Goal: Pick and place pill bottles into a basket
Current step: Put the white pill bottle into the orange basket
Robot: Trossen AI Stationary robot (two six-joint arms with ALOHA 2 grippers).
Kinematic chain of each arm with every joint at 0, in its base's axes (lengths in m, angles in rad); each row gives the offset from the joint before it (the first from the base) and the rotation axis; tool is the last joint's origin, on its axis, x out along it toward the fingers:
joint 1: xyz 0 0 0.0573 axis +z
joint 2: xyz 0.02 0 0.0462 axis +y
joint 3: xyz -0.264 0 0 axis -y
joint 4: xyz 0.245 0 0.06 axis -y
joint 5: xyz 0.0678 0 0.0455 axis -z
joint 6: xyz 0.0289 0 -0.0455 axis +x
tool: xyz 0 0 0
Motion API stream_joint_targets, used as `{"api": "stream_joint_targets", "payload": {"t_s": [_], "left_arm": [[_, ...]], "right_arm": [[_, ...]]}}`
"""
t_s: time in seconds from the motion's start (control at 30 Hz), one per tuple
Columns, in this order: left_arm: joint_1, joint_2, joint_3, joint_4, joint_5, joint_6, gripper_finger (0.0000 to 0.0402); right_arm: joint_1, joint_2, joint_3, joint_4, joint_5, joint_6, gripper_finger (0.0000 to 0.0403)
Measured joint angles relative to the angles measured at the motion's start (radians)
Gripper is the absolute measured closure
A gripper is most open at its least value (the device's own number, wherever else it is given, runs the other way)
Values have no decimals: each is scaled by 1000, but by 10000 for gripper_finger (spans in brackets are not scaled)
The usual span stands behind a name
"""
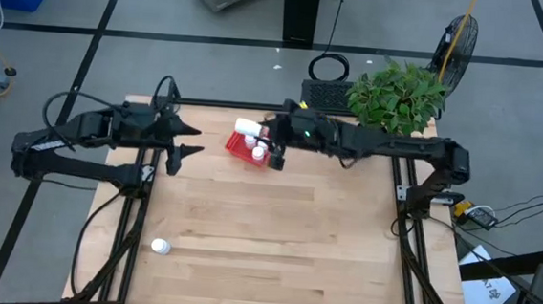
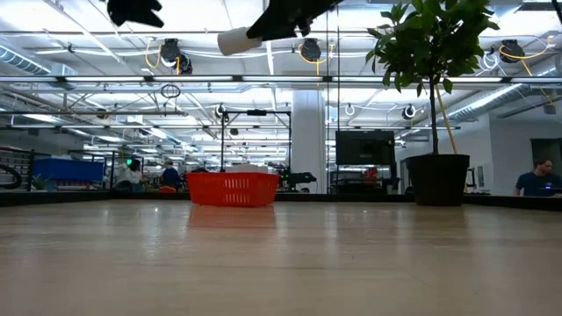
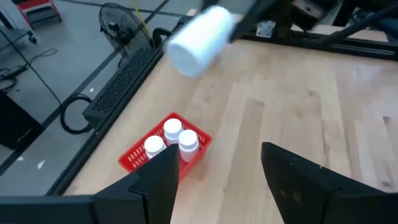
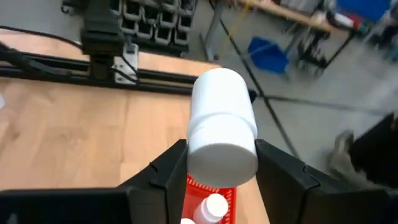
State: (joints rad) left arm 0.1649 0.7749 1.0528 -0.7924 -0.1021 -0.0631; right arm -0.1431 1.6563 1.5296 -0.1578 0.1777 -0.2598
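My right gripper (image 1: 270,142) is shut on a white pill bottle (image 4: 222,124) high above the red meshed basket (image 1: 243,151) at the table's far middle. The held bottle also shows in the low view (image 2: 235,39) and the left wrist view (image 3: 199,40). Three white bottles (image 3: 171,138) stand upright in the basket. One more bottle (image 1: 159,247) stands on the table near the front left. My left gripper (image 3: 217,171) is open and empty, in the air left of the basket (image 3: 186,162). My right gripper pinches the bottle between its two fingers (image 4: 169,167) by the sides of its end nearer the wrist (image 4: 221,158). The fingers come about level from the table's right and lie along the bottle. The bottle lies nearly level, its free end (image 3: 185,57) toward the left arm, clear above the basket.
A potted plant in a black pot (image 2: 436,180) stands at the table's far right corner. Bare wooden tabletop (image 1: 275,239) spreads across the middle and front. People show in the room beyond the table (image 2: 536,180).
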Motion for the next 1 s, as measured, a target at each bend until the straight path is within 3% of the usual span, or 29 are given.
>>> {"api": "stream_joint_targets", "payload": {"t_s": [0.17,0.47,0.77,0.9,1.0], "left_arm": [[-8,-113,-179,143,14,-48,182],[-18,-199,-390,276,-34,-130,183],[-18,-187,-481,378,-34,-148,189],[-18,-176,-502,443,-50,-135,188],[-18,-157,-504,470,-85,-118,186]], "right_arm": [[-67,109,224,-236,-99,75,255],[-137,343,569,-670,-105,86,255],[-168,434,608,-859,-92,83,255],[-133,430,608,-881,9,76,255],[-93,412,608,-922,-31,82,255]]}}
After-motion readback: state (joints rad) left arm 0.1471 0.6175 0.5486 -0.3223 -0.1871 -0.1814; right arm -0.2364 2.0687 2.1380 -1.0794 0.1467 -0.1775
